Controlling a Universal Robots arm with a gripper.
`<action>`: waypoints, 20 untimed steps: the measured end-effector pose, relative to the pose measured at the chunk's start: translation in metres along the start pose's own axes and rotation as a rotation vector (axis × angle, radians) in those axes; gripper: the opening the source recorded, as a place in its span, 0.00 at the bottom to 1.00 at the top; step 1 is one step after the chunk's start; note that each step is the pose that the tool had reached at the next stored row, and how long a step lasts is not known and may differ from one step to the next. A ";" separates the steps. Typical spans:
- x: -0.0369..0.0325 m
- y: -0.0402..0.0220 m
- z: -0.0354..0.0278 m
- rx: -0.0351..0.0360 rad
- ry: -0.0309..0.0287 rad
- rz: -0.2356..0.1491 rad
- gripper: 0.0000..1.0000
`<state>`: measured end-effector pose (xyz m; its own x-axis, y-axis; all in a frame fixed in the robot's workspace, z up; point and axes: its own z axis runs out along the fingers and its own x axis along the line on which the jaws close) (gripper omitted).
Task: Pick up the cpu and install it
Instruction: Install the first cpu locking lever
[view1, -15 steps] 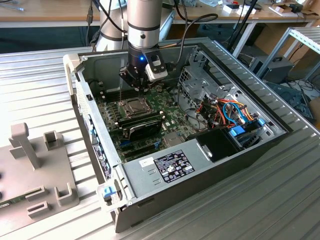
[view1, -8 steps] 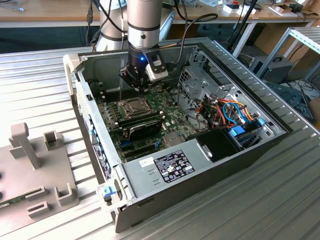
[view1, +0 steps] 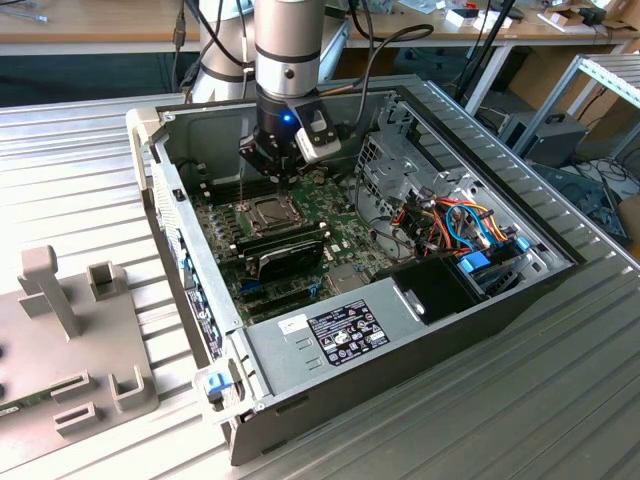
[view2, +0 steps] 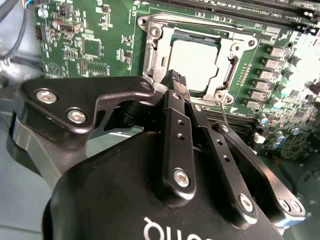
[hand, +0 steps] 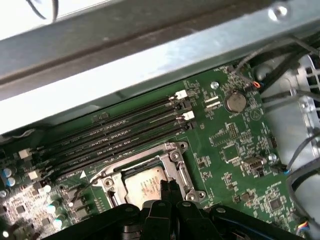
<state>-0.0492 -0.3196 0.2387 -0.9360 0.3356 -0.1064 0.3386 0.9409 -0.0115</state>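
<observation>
High and off to one side, the exterior view looks down at a slant on the open computer case (view1: 420, 365). It stands far enough back to take in the whole case, the ribbed table (view1: 80, 170) and the arm (view1: 288, 60) over the case's far end. Both wrist views sit close above the motherboard (hand: 225, 135), looking along the gripper (view2: 177, 80) to the socket (view2: 155, 55), with the memory slots (hand: 120, 132) beyond it. All three views share the socket.
</observation>
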 end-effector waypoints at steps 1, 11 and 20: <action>0.0000 0.0000 0.0000 -0.0020 -0.0002 -0.018 0.11; 0.0000 0.0000 0.0000 -0.0135 -0.0015 -0.126 0.11; 0.0000 0.0000 0.0000 -0.0135 -0.0014 -0.126 0.11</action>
<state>-0.0491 -0.3196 0.2386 -0.9709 0.2144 -0.1064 0.2169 0.9761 -0.0115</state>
